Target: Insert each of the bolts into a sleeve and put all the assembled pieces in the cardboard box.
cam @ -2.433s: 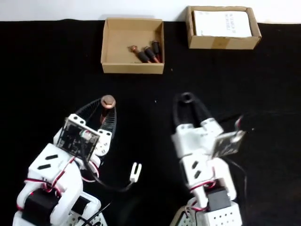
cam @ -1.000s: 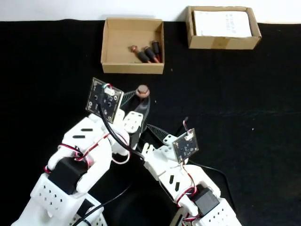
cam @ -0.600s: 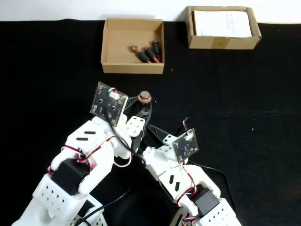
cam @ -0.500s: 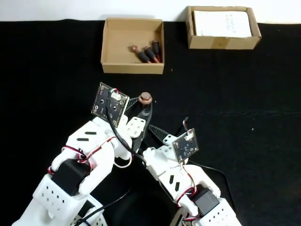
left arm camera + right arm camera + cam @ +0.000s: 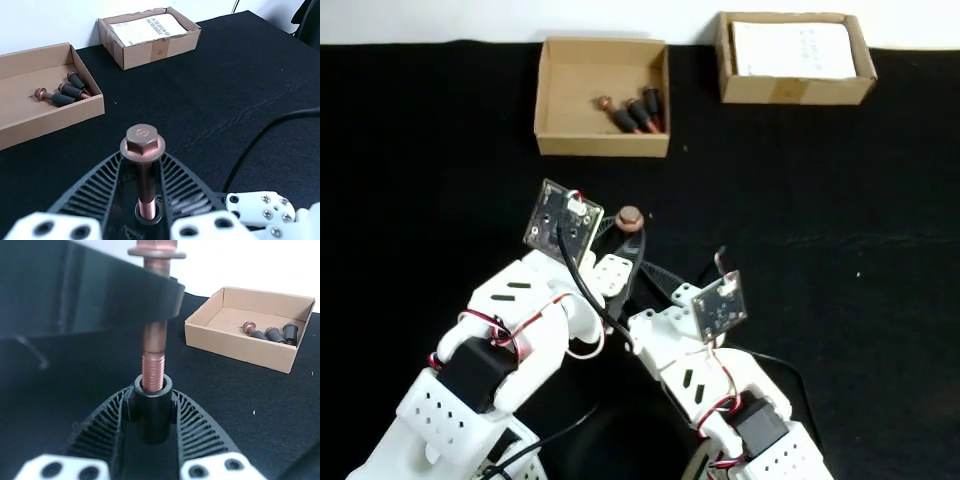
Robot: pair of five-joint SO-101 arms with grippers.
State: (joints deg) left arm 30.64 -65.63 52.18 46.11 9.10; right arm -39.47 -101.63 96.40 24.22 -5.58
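Well short of the box [image 5: 560, 100], the bolt [image 5: 144, 177] stands upright, pinched by the left gripper [image 5: 143, 162], its threaded tip just inside the sleeve [image 5: 152, 412] clamped by the right gripper [image 5: 151, 397]. Any tilt while pushing down could jam the threads or knock the sleeve loose.

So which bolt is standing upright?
The copper bolt in the left gripper, tip inside the right gripper's sleeve; the other three lie in the cardboard box.

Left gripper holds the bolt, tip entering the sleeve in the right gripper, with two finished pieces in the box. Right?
Three finished pieces, not two, lie in the box; the left wrist view shows them. The rest holds.
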